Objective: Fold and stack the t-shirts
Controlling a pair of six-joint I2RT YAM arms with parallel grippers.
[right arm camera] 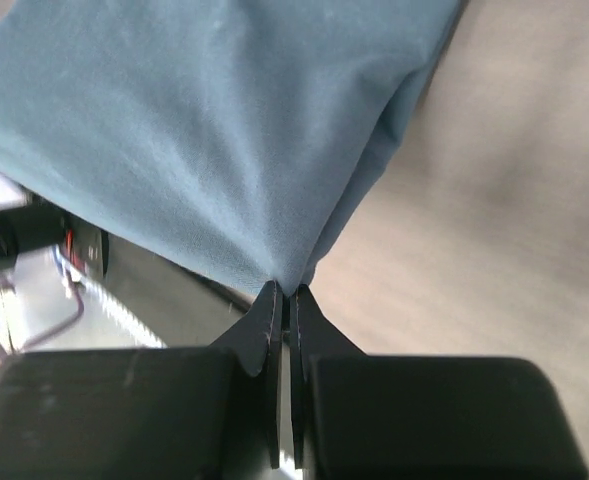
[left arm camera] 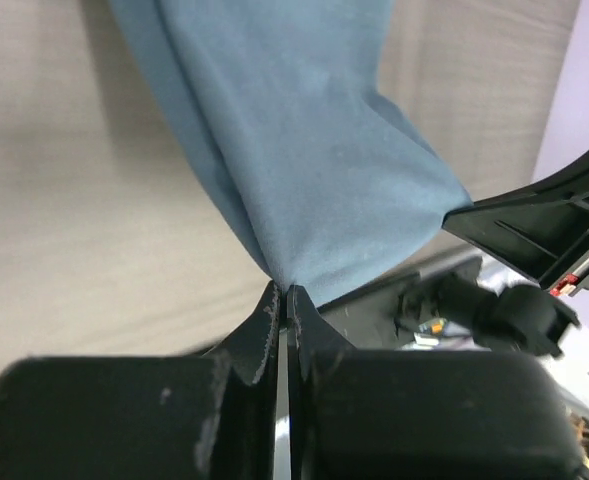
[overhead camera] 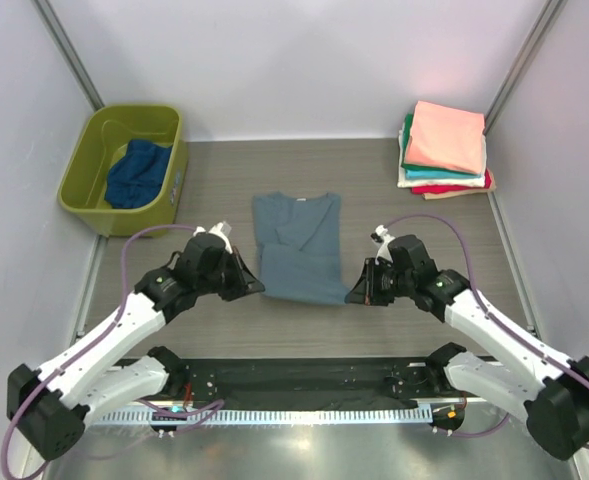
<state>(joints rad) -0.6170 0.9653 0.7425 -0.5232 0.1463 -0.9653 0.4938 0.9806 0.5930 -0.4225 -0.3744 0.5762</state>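
From above, the task looks well past halfway. A folded stack (overhead camera: 444, 150) with the salmon pink shirt on top of white, teal and red ones sits far beyond the right gripper (overhead camera: 356, 294). The navy shirt (overhead camera: 139, 172) lies crumpled in the olive tub (overhead camera: 178, 180), well beyond the left gripper (overhead camera: 254, 286), and by my reading has not yet been folded. The grey-blue shirt (overhead camera: 299, 250) lies between the two grippers with its sides already turned in, each gripper at one near corner of the hem. In the left wrist view, the left gripper (left arm camera: 280, 292) is clenched on a pinch of that hem, and the grey-blue shirt (left arm camera: 304, 150) fans away from the tips. In the right wrist view, the right gripper (right arm camera: 282, 290) is likewise clamped on its corner, and the grey-blue shirt (right arm camera: 204, 130) spreads forward and to one side of the tips.
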